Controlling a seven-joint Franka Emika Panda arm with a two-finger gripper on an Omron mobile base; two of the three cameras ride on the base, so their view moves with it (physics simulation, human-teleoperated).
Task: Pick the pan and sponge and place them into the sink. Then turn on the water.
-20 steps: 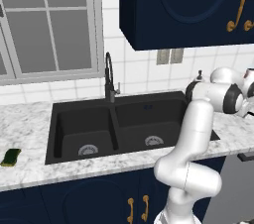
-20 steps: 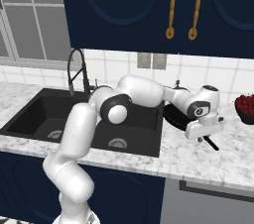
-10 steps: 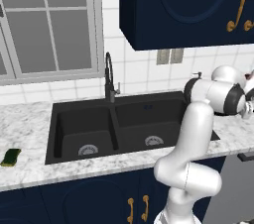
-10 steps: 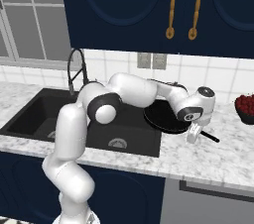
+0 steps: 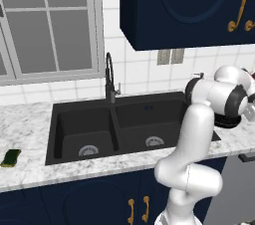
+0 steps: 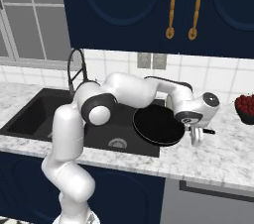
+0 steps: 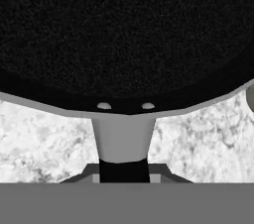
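Note:
The round black pan [image 6: 158,125] hangs tilted above the counter's edge, just right of the sink [image 6: 30,115]. My gripper [image 6: 196,138] is shut on its handle [image 7: 123,139] at the pan's right side. In the hand view the pan [image 7: 124,34] spreads dark across the top, and the handle runs down into my gripper [image 7: 124,173]. The black double-basin sink [image 5: 67,119] holds nothing in either basin. A green and yellow sponge [image 5: 10,158] lies on the marble far left of the sink. The tall black faucet [image 5: 108,77] stands behind the divider, with no water running.
A dark bowl of red fruit [image 6: 245,107] sits at the far right of the marble counter [image 6: 223,158]. Navy wall cabinets [image 6: 149,10] hang above, and a window [image 5: 45,20] is behind the sink. My white arm [image 6: 124,91] arches over the right basin.
The gripper has carried the pan leftward, from the counter on the right toward the sink's right edge. The jaws stayed shut on the handle. The sponge has not moved.

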